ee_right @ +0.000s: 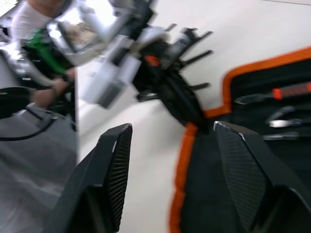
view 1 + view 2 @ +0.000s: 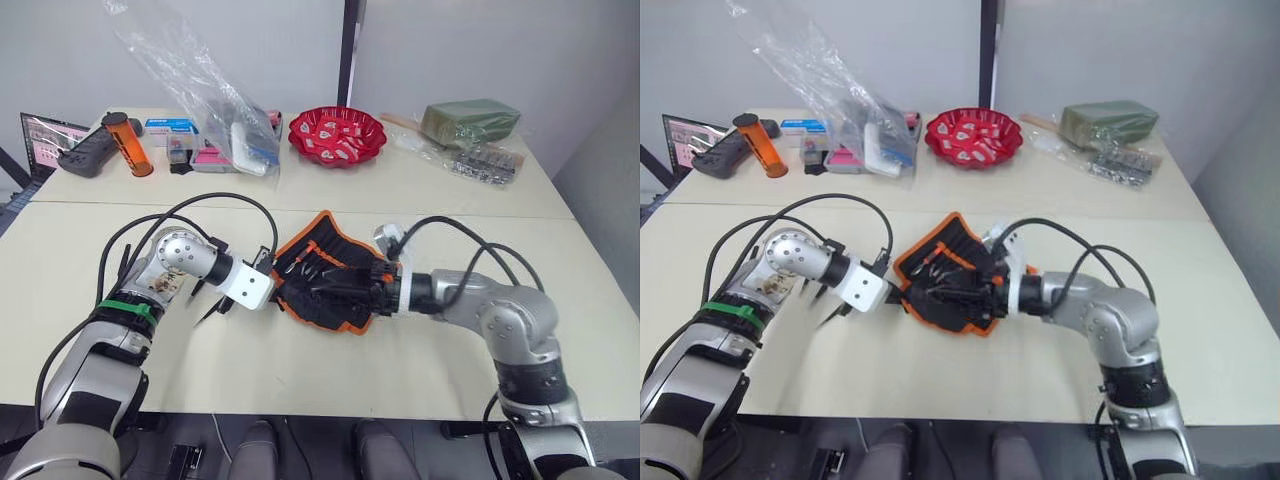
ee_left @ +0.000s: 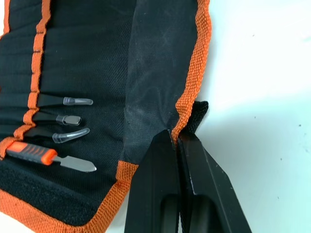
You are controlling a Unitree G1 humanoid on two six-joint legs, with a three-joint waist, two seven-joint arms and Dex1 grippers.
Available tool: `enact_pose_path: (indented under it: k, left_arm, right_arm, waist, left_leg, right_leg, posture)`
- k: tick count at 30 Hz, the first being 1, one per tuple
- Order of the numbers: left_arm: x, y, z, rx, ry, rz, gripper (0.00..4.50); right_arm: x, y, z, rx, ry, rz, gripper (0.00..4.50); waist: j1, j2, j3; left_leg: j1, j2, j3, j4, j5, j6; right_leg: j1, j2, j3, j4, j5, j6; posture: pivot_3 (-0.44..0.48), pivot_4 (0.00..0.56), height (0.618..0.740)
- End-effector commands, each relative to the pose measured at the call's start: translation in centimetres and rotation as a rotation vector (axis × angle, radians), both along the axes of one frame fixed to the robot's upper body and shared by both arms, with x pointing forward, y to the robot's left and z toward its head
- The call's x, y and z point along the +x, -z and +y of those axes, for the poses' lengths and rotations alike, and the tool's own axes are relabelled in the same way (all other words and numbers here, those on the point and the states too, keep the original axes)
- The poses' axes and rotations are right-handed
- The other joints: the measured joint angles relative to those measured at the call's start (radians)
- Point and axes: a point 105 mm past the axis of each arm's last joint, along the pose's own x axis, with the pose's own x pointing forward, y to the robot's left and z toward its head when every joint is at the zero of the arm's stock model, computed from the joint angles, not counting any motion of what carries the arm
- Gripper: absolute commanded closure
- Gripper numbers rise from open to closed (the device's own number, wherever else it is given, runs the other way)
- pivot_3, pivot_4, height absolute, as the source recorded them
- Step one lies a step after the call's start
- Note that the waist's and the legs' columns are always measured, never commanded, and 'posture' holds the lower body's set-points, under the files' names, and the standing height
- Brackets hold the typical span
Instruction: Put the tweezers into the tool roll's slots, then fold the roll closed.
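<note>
With left gripper (image 3: 176, 145) clamped on tool roll (image 3: 97, 73) hem and right gripper (image 1: 170, 145) spread wide, folding step; next, draw flap across stowed tweezers (image 3: 68, 118).

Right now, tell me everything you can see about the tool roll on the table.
The tool roll is black woven fabric with orange edging, lying open on the near table between the two arms. Inside, a row of narrow slots holds three tweezers with clear tip caps and an orange-handled tool. The left gripper is shut on its orange edge beside a black strap end. The right gripper is open, one finger over the roll's fabric.
</note>
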Motion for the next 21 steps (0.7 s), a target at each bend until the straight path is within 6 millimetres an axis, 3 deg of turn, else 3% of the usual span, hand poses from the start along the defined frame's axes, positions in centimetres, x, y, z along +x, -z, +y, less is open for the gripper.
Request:
enact_pose_path:
  k: [1,6,11,15,21]
  left_arm:
    - [0.3,-0.3,0.5,0.015,-0.024,0.002,4.5]
    - [0.3,-0.6,0.6,-0.016,-0.048,0.011,4.5]
    - [0.4,-1.3,0.4,-0.086,-0.09,-0.017,4.5]
    - [-1.1,-2.6,1.2,-0.185,-0.177,0.133,3.28]
    - [-2.7,-6.0,2.2,-0.371,-0.302,0.295,1.28]
  right_arm:
    - [1.0,1.3,0.2,-0.058,0.02,-0.057,2.77]
    - [0.0,3.9,0.5,-0.12,-0.036,-0.024,4.46]
    - [-0.2,5.8,0.5,-0.213,-0.036,-0.017,4.46]
    - [-0.4,7.1,0.3,-0.288,-0.048,-0.016,4.5]
    - [-0.5,6.9,0.6,-0.291,-0.08,-0.025,4.5]
  waist:
    - [0.0,0.0,0.0]
    - [0.0,0.0,0.0]
    - [-0.004,0.0,0.0]
    - [-0.012,0.0,0.0]
    - [-0.014,0.0,0.0]
  left_leg:
    - [0.0,0.0,0.0,0.0,0.0,0.0]
    - [-0.001,0.0,0.0,0.0,0.0,0.0]
    - [0.0,0.0,0.0,0.0,0.0,0.0]
    - [0.0,0.0,0.0,-0.001,0.0,0.0]
    - [0.001,0.001,0.0,-0.001,0.0,0.0]
  right_leg:
    - [0.0,0.0,0.0,0.0,0.0,0.0]
    - [-0.001,0.0,0.0,0.0,0.0,0.0]
    - [0.0,0.0,0.0,0.0,0.0,0.0]
    - [0.0,0.0,0.0,0.0,0.0,0.0]
    - [0.001,0.0,0.0,0.0,0.0,0.0]
  posture:
    - [0.0,0.15,0.74]
    - [0.0,0.15,0.74]
    - [0.0,0.15,0.74]
    - [0.0,0.15,0.74]
    - [0.0,0.15,0.74]
